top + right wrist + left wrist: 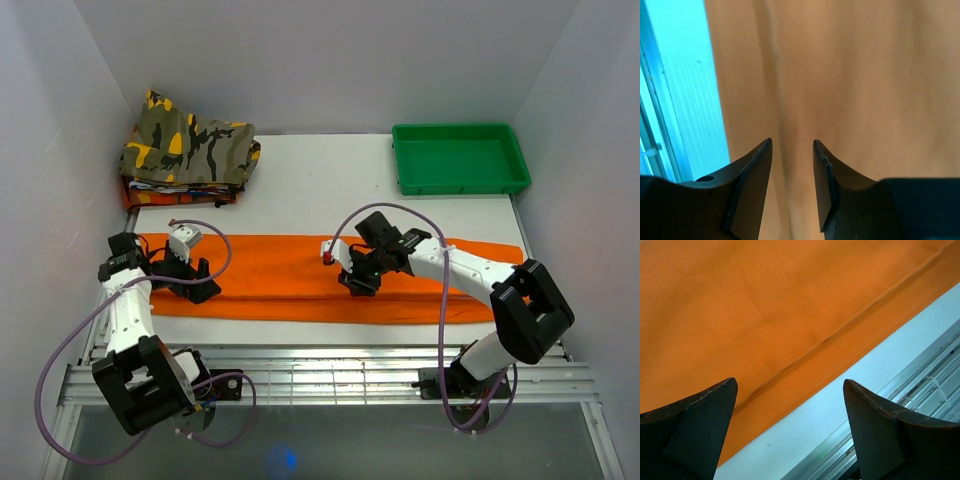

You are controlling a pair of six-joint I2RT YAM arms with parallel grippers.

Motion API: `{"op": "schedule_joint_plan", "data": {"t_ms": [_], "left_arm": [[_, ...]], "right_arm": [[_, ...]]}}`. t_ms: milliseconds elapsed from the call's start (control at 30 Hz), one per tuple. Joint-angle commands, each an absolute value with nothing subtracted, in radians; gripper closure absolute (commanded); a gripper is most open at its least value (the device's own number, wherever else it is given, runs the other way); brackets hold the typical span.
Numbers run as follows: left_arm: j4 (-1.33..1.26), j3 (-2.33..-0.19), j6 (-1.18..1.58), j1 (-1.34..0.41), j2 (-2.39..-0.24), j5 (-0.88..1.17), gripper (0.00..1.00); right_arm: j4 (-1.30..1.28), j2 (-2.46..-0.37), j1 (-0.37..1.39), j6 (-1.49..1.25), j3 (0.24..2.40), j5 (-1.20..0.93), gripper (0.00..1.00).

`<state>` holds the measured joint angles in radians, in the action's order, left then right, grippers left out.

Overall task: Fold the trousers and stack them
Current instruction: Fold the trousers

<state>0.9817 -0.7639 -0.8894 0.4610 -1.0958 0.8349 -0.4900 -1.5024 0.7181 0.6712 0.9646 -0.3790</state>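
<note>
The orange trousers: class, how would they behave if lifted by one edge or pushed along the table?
Probably floppy: the trousers lie flat on the table, so a lifted edge would likely sag. The soft crease along the seam suggests a push would bunch them rather than slide them whole. Thin cloth, so likely light for their size.

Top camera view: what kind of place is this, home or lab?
Probably a lab test cell: plain white panels box in the table, the left arm and right arm are bolted to a metal rail, and orange trousers and a green tray lie out.
</note>
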Motion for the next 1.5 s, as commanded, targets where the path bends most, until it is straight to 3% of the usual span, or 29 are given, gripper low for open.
{"op": "schedule_joint_plan", "data": {"t_ms": [0, 267, 567, 800, 1167, 1467], "left_arm": [[0.971, -0.784, -0.89, 0.454, -1.094, 0.939, 0.02], [0.87, -0.713, -1.153, 0.403, -1.158, 0.779, 0.12], [1.009, -0.975, -1.397, 0.483, -1.443, 0.677, 0.25], [1.269, -1.249, -1.655, 0.665, -1.673, 0.6, 0.24], [1.21, -1.315, -1.723, 0.75, -1.784, 0.486, 0.23], [1.198, -1.29, -1.756, 0.764, -1.799, 0.44, 0.26]], "right_arm": [[-0.428, -1.512, 0.781, 0.641, 0.933, -0.371, 0.55], [-0.354, -1.482, 0.801, 0.632, 0.848, -0.197, 0.55], [-0.408, -1.362, 0.753, 0.652, 0.818, -0.126, 0.48], [-0.445, -1.442, 0.755, 0.652, 0.914, -0.205, 0.2], [-0.465, -1.62, 0.755, 0.707, 1.011, -0.178, 0.23], [-0.505, -1.598, 0.755, 0.727, 1.006, -0.199, 0.41]]}}
